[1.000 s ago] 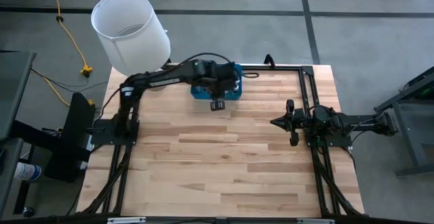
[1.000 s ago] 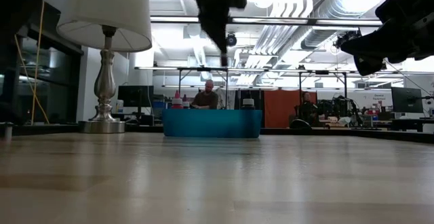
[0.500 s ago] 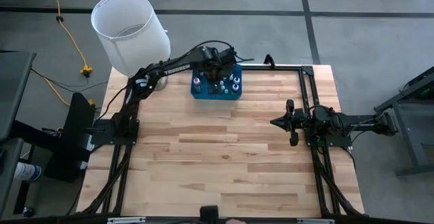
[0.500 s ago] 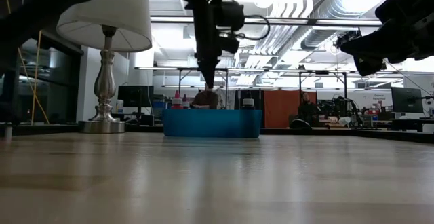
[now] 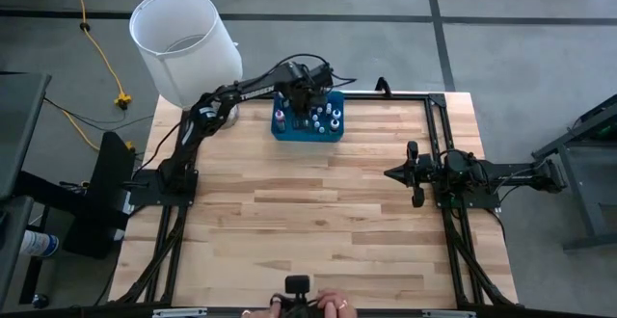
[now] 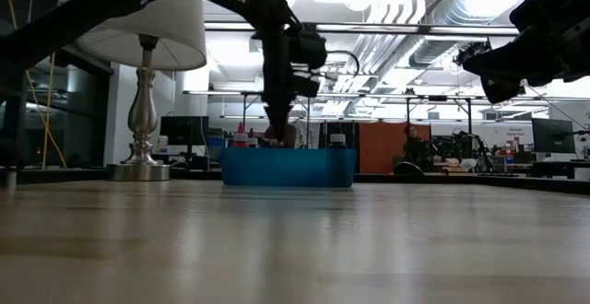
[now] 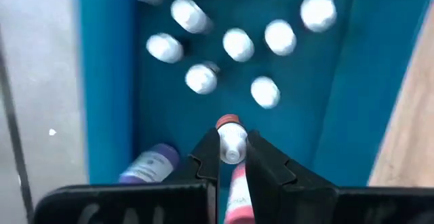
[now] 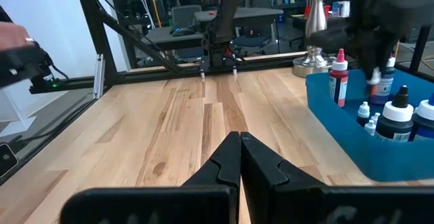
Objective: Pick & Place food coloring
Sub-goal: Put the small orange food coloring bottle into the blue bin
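A blue bin (image 5: 307, 133) stands at the table's far edge, with several white-capped food coloring bottles (image 7: 237, 44) upright in it and a purple one (image 7: 149, 166) standing on its floor. My left gripper (image 7: 232, 157) hangs over the bin (image 6: 288, 168), pointing steeply down. It is shut on one small food coloring bottle with a white end and a red-orange body. In the high view the left gripper (image 5: 303, 106) is above the bin's middle. My right gripper (image 5: 390, 173) waits shut and level at the table's right side. My left gripper pinches the small bottle between its two fingers at the white end (image 7: 231, 146). The fingers come from above, pointing down, and the bottle lies along them. Its white end is between the fingers and its red-orange body pokes out past them. It hangs clear above the bottles in the bin.
A lamp with a white shade (image 5: 185, 43) and a shiny metal base (image 6: 141, 111) stands at the far left corner beside the bin. A person's hand (image 5: 328, 305) shows at the table's near edge. Bare wood fills the middle of the table.
My left gripper has swung from the bin's near side toward the table's far edge and come down over the bin, still shut on the small bottle. A person's hand has come into view at the near edge.
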Controlling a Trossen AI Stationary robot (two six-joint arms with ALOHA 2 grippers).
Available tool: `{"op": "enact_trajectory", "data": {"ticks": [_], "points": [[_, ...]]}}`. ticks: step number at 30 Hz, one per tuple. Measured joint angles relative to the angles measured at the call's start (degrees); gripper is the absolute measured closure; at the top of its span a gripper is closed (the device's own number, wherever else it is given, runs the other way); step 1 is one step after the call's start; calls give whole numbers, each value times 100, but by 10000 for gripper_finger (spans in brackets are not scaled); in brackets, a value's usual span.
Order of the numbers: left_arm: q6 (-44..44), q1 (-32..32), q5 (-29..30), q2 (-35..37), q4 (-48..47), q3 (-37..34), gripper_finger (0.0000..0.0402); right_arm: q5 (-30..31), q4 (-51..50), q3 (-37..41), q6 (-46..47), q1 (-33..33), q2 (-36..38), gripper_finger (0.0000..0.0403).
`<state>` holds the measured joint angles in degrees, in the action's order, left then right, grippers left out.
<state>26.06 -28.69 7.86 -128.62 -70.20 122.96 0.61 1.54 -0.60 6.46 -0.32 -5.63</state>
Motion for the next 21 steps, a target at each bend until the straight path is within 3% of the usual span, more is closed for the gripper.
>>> {"op": "enact_trajectory", "data": {"ticks": [21], "points": [[939, -315, -163, -523, -43, -12, 365, -14, -2, 0, 2, 0, 0, 402]]}}
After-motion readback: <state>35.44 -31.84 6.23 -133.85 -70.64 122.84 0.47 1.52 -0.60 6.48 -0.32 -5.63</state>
